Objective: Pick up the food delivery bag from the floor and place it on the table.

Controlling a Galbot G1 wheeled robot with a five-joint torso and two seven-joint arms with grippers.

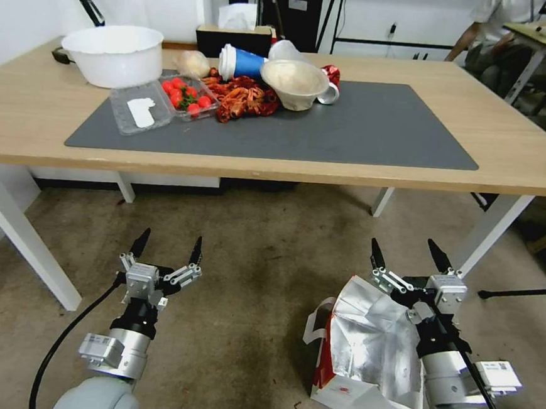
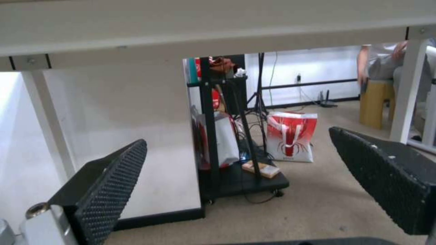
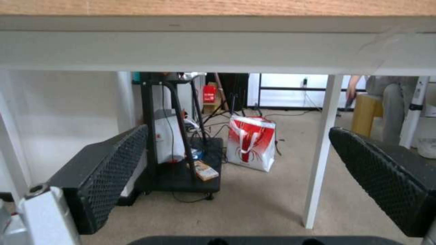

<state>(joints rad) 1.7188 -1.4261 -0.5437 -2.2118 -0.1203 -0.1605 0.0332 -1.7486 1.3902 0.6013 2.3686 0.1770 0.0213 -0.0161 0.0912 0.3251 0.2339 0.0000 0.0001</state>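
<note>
on the worn brownish-grey carpet floor (image 1: 261, 279), a large white non-woven food delivery bag (image 1: 368, 357) with red side panels and crinkled silver foil lining, mouth gaping upward, white strap handle drooping off its near-left edge. directly under and just left of the right gripper (image 1: 411, 256), whose wrist overlaps the bag's right rim as seen from the head camera; whether touching or merely above cannot be told. right gripper spread wide, black pointed fingers (image 1: 377, 253) well apart, nothing between them, tips aimed toward the table. in the right wrist view, textured black pads (image 3: 113, 170) far apart, carpet and a white table leg (image 3: 320, 149) in view between.

left gripper (image 1: 169, 247) well apart from the bag, over bare carpet on the left side, likewise opened wide and holding nothing. ribbed pads (image 2: 113, 183) splayed in the left wrist view.

ahead, the large light-wood rectangular table (image 1: 511, 141) on white legs, with a dark grey mat (image 1: 367, 130). at the mat's far-left part: a white plastic basin (image 1: 115, 53), a clear clamshell box of red cherry tomatoes (image 1: 187, 97), a heap of red crayfish (image 1: 243, 98), a blue-and-white paper cup (image 1: 240, 62) on its side, a beige bowl (image 1: 293, 83). beyond the table, a second red-and-white crayfish-print bag (image 2: 291, 136) standing on the carpet.
</note>
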